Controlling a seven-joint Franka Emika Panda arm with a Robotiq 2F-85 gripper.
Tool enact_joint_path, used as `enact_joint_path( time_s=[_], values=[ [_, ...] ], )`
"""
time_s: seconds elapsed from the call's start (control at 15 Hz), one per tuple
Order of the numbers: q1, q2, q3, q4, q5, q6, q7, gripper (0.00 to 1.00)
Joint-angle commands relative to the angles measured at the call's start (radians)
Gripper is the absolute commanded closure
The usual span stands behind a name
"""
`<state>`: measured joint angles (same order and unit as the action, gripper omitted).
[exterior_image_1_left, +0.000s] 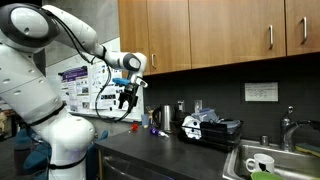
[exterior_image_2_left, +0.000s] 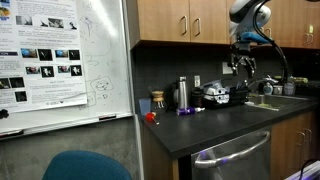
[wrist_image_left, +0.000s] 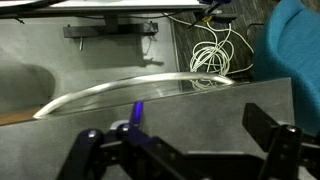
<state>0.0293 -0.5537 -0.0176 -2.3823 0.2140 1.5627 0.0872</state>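
Above the dark surface, the pincer of the white arm hangs in the air, well apart from the things below. Its two fingers stand as wide apart as the wrist view can show; nothing is between them and they touch nothing.

In the wrist view, the tip of the finger at the left of that view looks purple in the light. In both exterior views a purple marker lies flat near a steel flask, which stands upright. A small red thing lies near the edge of the surface; a cup stands behind it, closer to the wall.

A black basket stands further along, between the steel flask and the sink; a white mug sits inside the sink; a tap rises behind it. Wooden cupboards hang over the surface. A whiteboard with a poster on it shows at the side in an exterior view.

Beyond the edge of the surface, the wrist view shows the floor; a coil of white cable lies on it, and a part of a blue chair shows beside the cable.
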Motion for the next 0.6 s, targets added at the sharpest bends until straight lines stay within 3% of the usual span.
enact_joint_path(
  time_s=[0.0, 0.53],
  values=[
    [-0.016, 0.001, 0.013, 0.002, 0.005, -0.003, -0.006, 0.00],
    [-0.016, -0.006, 0.013, -0.005, 0.004, 0.017, -0.012, 0.00]
  ],
)
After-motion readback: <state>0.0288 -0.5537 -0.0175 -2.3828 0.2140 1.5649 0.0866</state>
